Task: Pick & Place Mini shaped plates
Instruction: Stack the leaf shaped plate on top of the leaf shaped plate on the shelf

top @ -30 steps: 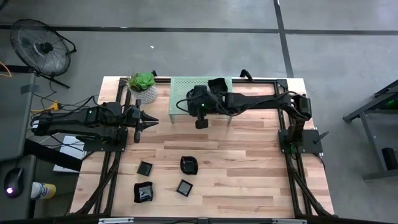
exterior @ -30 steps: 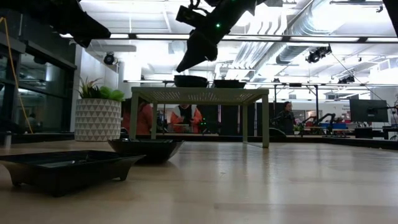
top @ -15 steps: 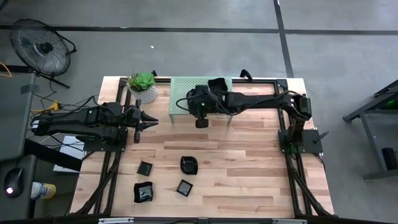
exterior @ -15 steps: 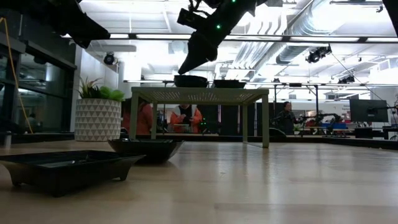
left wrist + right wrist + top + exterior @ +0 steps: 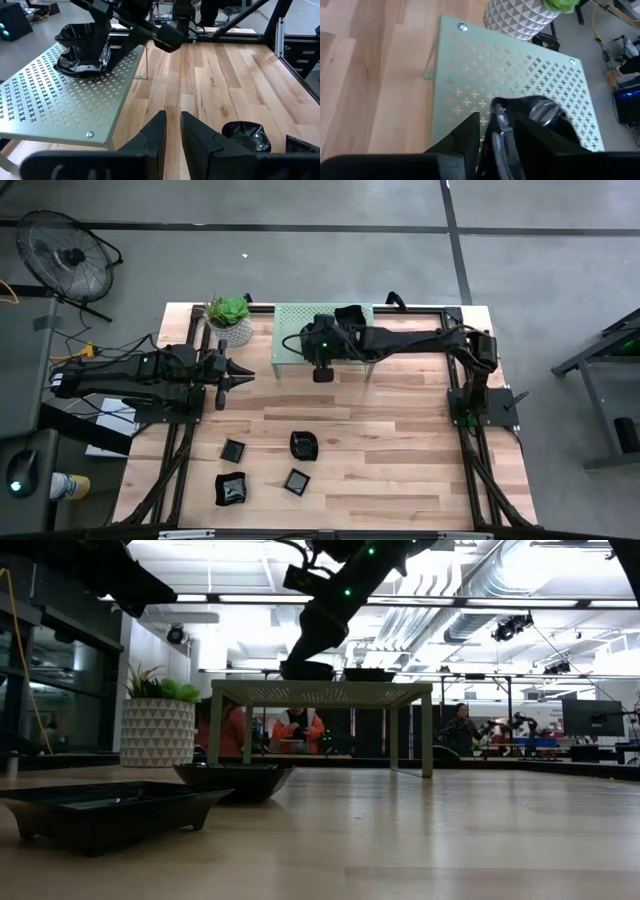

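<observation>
Black and glossy, four mini plates wait on the wooden desk (image 5: 400, 420) near its front edge: a square one (image 5: 233, 450), a wavy-rimmed one (image 5: 304, 444), a larger one (image 5: 231, 488) and a small square (image 5: 296, 481). Farther back, along the left edge, the left gripper (image 5: 243, 375) hangs idle over bare wood, its jaws almost closed on nothing. Beyond it, at the rear edge, stands a perforated green metal rack (image 5: 290, 320) beside a potted plant (image 5: 230, 312), with people showing in the room behind. Over the past second the right gripper (image 5: 322, 373) has barely moved over the rack, and its plate (image 5: 80, 62) now sits on or just above the rack's top, next to another dish (image 5: 349, 314) already there. The jaws are partly open around that plate's rim (image 5: 505, 125). By the look of it, the placing step is still under way: closing on the plate's rim comes next, and four plates are left to carry. A tilted rim could make the plate rock on release.
</observation>
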Controlling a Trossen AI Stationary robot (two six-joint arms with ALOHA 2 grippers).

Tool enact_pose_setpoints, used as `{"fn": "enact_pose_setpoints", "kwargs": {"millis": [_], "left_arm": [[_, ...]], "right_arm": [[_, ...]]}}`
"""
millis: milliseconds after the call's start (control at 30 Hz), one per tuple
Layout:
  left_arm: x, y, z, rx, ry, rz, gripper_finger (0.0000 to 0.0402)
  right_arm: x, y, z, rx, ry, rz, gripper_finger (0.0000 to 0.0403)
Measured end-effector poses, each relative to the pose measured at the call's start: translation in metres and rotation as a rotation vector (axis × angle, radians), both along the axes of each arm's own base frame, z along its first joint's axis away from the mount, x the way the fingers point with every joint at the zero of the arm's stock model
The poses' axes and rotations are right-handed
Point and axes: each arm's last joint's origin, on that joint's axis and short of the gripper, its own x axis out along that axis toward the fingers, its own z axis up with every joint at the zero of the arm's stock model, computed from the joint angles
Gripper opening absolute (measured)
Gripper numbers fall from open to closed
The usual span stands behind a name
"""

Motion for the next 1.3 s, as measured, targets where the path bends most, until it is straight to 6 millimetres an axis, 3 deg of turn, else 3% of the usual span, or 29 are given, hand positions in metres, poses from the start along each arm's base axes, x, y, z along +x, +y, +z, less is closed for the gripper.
{"fn": "enact_pose_setpoints", "kwargs": {"millis": [633,1167,1300], "left_arm": [[-0.0001,0.0,-0.0001,0.0,0.001,0.0,0.0053],[-0.0001,0.0,-0.0001,0.0,0.001,0.0,0.0053],[-0.0001,0.0,-0.0001,0.0,0.001,0.0,0.0053]], "right_arm": [[0.0008,0.0006,0.0006,-0.002,-0.004,0.032,0.0005],[0.0012,-0.0002,0.0019,-0.037,-0.002,0.031,0.0001],[0.0025,0.0,0.0103,-0.046,-0.008,0.04,0.0]]}}
